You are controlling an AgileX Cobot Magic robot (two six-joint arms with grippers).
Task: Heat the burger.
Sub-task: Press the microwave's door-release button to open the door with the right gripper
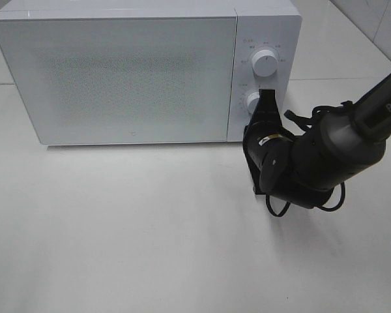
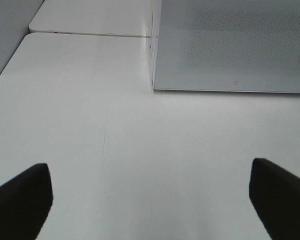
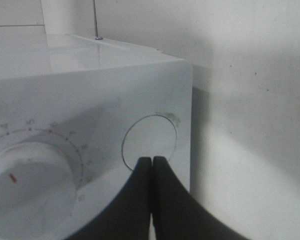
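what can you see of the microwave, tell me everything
The microwave is a white glossy box standing on the pale table, its door shut, with a speckled grey window. The panel beside the door carries an upper dial, a lower dial and a round button. The right hand, shut, has its tips at that button.

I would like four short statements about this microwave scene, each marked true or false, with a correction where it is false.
1. The microwave door is shut. True.
2. The right gripper has its jaws spread wide. False: the jaws are pressed together, with their tips at the round button.
3. The left gripper holds the burger. False: its jaws are open above the table, and no burger shows in any view.
4. The right gripper is at the microwave's control panel. True.
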